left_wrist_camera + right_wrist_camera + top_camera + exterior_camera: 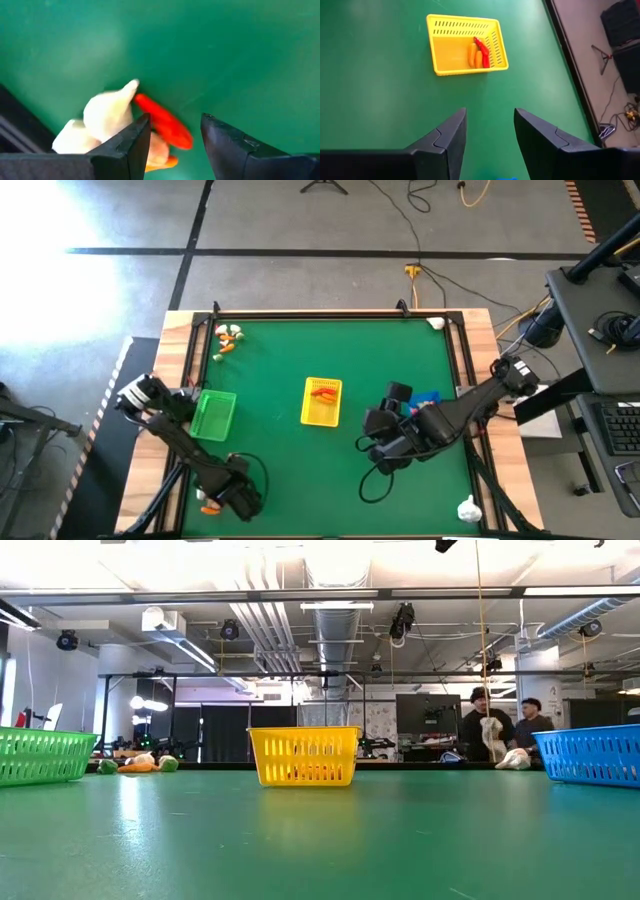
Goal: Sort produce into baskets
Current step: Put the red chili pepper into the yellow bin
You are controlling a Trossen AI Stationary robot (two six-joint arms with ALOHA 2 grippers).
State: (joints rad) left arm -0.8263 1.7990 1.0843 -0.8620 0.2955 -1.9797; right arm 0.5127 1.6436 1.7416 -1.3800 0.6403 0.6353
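My left gripper (213,502) is open at the table's near left corner, low over a small pile of produce. In the left wrist view its fingers (172,117) stand on either side of a red piece (165,124), with white pieces (107,115) and an orange piece (167,161) beside it on the mat. My right gripper (368,448) is open and empty over the mat, right of centre. The yellow basket (321,402) holds orange and red pieces (479,52). The green basket (213,415) stands at the left. The blue basket (428,397) is mostly hidden under my right arm.
More produce (228,340) lies at the far left corner, a white piece (436,323) at the far right corner and another (468,507) at the near right corner. A raised black frame (330,314) borders the green mat. Two people (500,730) stand beyond the table.
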